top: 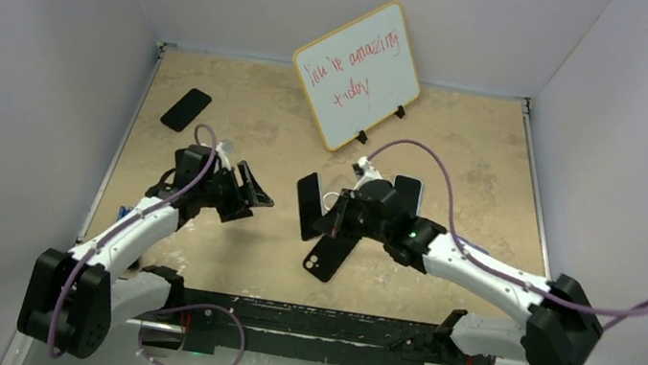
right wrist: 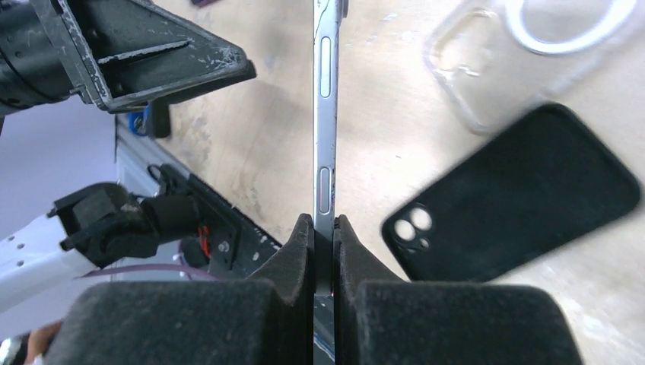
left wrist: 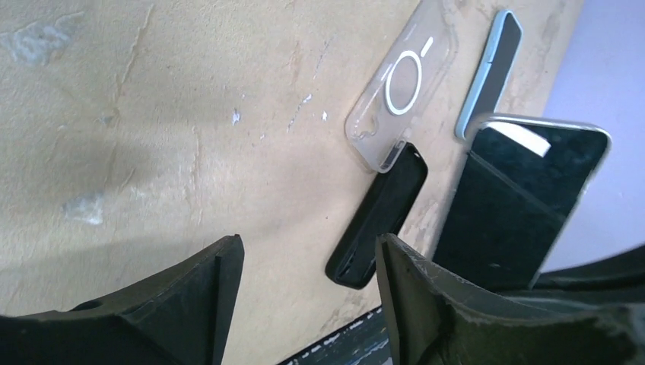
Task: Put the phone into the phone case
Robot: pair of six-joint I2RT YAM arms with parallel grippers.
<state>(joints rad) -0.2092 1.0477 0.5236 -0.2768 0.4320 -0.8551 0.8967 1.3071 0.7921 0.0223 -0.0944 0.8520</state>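
My right gripper (right wrist: 325, 232) is shut on the lower end of the phone (right wrist: 325, 106), which stands on edge above the table. From above, the phone (top: 307, 205) is a dark slab held by the right gripper (top: 330, 218). A black phone case (top: 328, 257) lies flat on the table just below it, camera cut-outs showing (right wrist: 517, 209). A clear case (right wrist: 525, 46) lies beyond it. My left gripper (top: 250, 194) hovers to the left of the phone, open and empty (left wrist: 308, 266). It faces the black case (left wrist: 384, 217) and the held phone (left wrist: 525, 201).
A second dark phone (top: 186, 109) lies at the far left. A light-blue phone (top: 408, 193) lies behind the right gripper. A small whiteboard (top: 355, 76) stands at the back. White walls close in the table on three sides.
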